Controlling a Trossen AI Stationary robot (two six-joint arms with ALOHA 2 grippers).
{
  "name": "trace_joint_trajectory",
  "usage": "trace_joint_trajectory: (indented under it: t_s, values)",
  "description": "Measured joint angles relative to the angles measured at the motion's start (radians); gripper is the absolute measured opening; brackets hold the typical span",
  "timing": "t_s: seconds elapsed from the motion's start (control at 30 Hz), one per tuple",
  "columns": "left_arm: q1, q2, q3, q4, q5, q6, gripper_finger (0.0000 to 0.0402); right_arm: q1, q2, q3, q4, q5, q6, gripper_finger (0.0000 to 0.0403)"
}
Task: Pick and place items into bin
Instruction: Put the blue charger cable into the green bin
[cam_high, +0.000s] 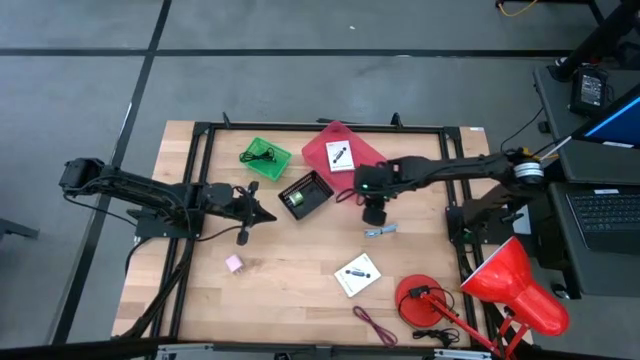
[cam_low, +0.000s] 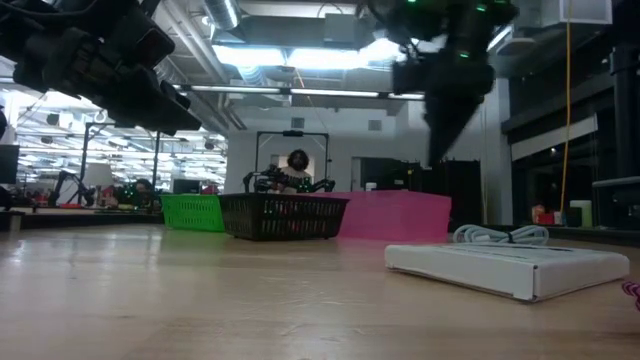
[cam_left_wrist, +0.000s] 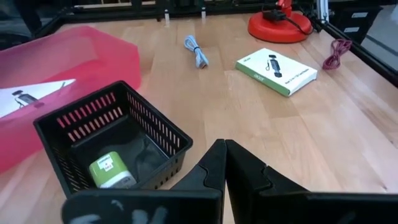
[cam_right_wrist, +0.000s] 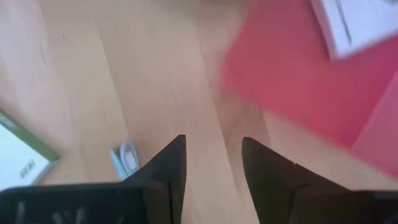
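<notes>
On the wooden desk (cam_high: 300, 270), the right claw (cam_right_wrist: 211, 155) hung released near the grey-blue cable (cam_high: 380, 231); the springy coil could slip. The left claw (cam_high: 262, 215) waited clenched.

I'm seeing one white card (cam_high: 340, 156) lying in the pink bin (cam_high: 318, 150), another (cam_high: 357, 275) lying flat on the table beside the grey-blue cable (cam_high: 380, 231), pink cube (cam_high: 233, 263) and maroon cord (cam_high: 374, 325).
</notes>
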Motion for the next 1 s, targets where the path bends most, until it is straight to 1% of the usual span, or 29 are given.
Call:
trace_joint_trajectory:
  t_s: [0.2,0.33,0.43,0.53,0.67,0.77,0.83,1.0]
  values:
    - [0.000,0.000,0.000,0.021,0.000,0.060,0.0004,0.046,-0.167,-0.184,0.068,0.000,0.128,0.0133]
    - [0.001,0.000,0.000,0.044,-0.008,0.113,0.0004,0.092,-0.233,-0.282,0.111,0.000,0.218,0.0133]
    - [0.001,0.000,0.000,0.068,-0.042,0.152,0.0004,0.129,-0.240,-0.328,0.124,0.000,0.267,0.0133]
    - [0.001,0.000,0.000,0.086,-0.096,0.167,0.0004,0.167,-0.233,-0.355,0.119,-0.016,0.275,0.0133]
    - [0.001,0.000,0.000,0.098,-0.172,0.169,0.0004,0.225,-0.232,-0.357,0.110,-0.027,0.292,0.0133]
    - [0.001,0.000,0.000,0.115,-0.223,0.200,0.0004,0.261,-0.230,-0.357,0.101,-0.024,0.290,0.0133]
    - [0.001,0.000,0.000,0.140,-0.239,0.227,0.0004,0.280,-0.219,-0.357,0.102,-0.010,0.260,0.0133]
    - [0.001,0.000,0.000,0.202,-0.235,0.269,0.0004,0.308,-0.187,-0.357,0.104,0.093,0.211,0.0133]
